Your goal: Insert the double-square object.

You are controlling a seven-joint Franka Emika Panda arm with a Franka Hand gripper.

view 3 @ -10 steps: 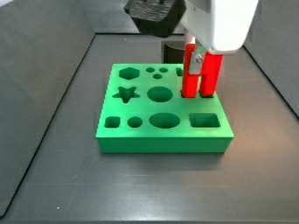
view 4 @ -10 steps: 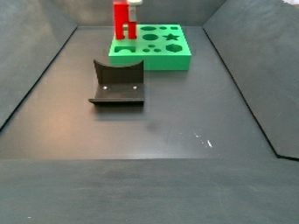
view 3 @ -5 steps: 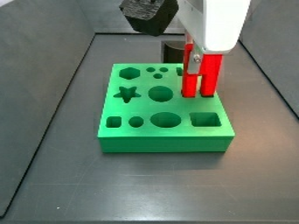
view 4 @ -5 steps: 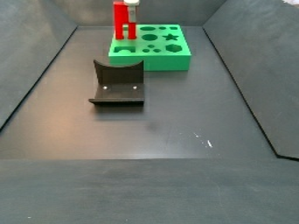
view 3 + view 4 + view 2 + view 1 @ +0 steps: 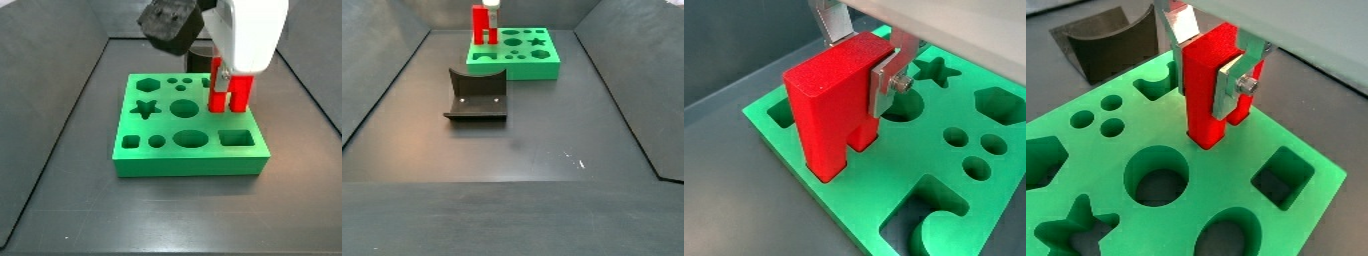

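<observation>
The end effector [image 5: 1213, 62] is pinching the bright red matte double-square object [image 5: 1209, 92] near its top, silver finger plates [image 5: 1237, 82] pressed flat against opposite faces, over the green block. In a wrist view the peg [image 5: 835, 108] shows as two tall square bars joined across the top, with a notch between the legs, standing upright. Its surface is matte and faintly textured, a saturated red.

The legs' lower ends meet the top face of the green rectangular block with shaped holes [image 5: 1300, 211]; they have begun to enter an opening. In a side view the red peg [image 5: 229, 90] sits toward three o'clock on the block [image 5: 187, 160], beneath the white body of the arm, with a round hole at nine o'clock of it and a square hole at six o'clock. In a side view from farther off, peg [image 5: 482, 27] and block [image 5: 533, 66] lie at twelve o'clock on the dark counter [image 5: 543, 190], and the dark grey curved fixture [image 5: 476, 98] stands apart at seven o'clock of the block.

Against a second ago, the peg stands a touch lower, and the arm has shifted slightly toward nine o'clock in the side view.
</observation>
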